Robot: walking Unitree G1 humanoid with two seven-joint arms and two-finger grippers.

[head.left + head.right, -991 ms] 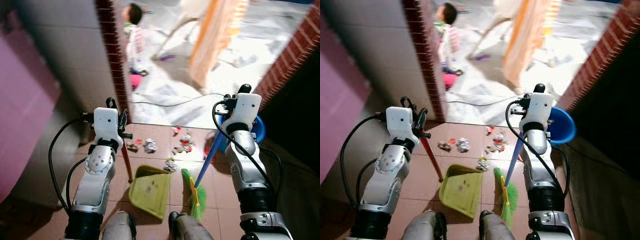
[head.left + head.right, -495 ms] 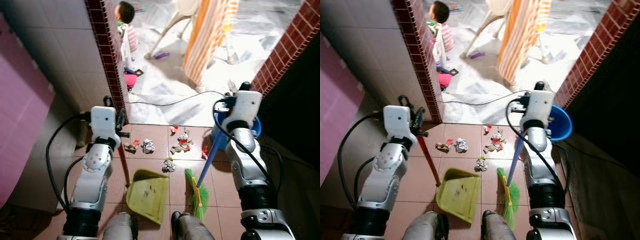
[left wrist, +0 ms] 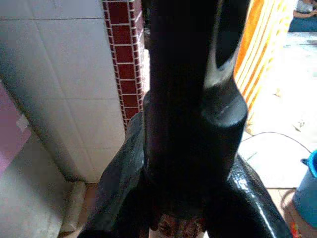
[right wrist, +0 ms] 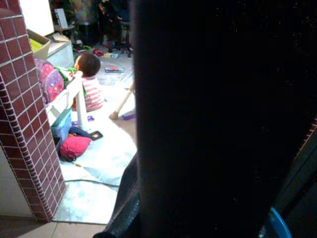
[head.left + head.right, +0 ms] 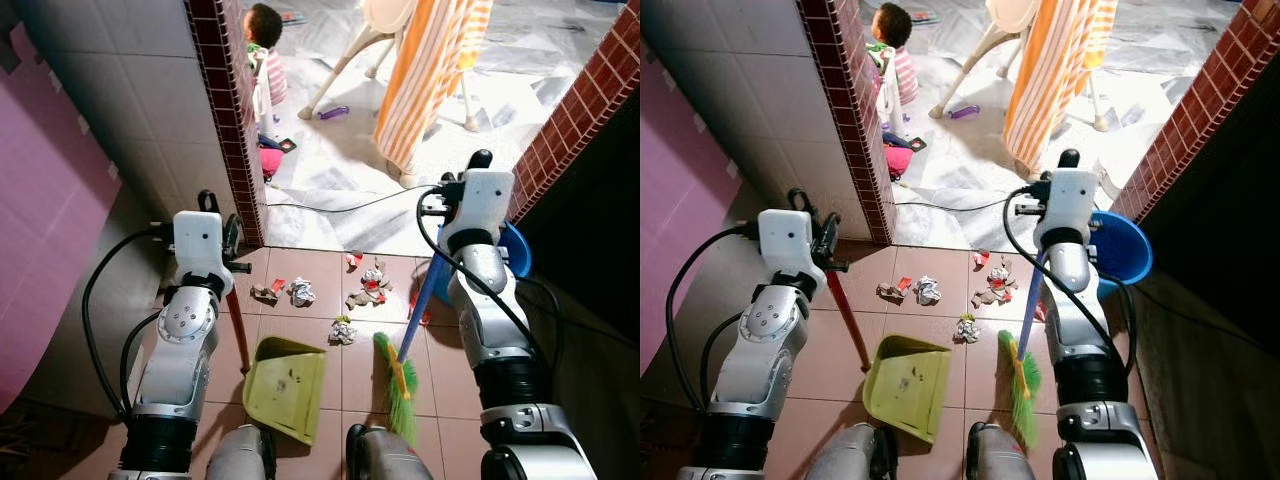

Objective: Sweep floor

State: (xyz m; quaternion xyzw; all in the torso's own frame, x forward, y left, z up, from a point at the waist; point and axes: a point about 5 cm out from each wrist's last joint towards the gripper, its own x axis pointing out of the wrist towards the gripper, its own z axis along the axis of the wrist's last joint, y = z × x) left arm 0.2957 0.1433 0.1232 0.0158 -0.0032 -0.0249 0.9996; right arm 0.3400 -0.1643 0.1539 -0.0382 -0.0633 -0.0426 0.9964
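I see a reddish tiled floor (image 5: 300, 330) meeting a bright pale floor (image 5: 340, 170) beyond; a brick-edged grey wall (image 5: 150, 90), a pink panel (image 5: 50, 230), possibly a chair's legs (image 5: 345, 65).

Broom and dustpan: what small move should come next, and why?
Probably a short forward reach: the right gripper carrying the broom out past the paper scraps. The bristles sit nearer the robot than the litter, beside the green dustpan held by the left gripper.

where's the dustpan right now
The green dustpan sits on the brown floor tiles just ahead of the robot's feet, between the red handle on its left and the green broom on its right, litter beyond it.
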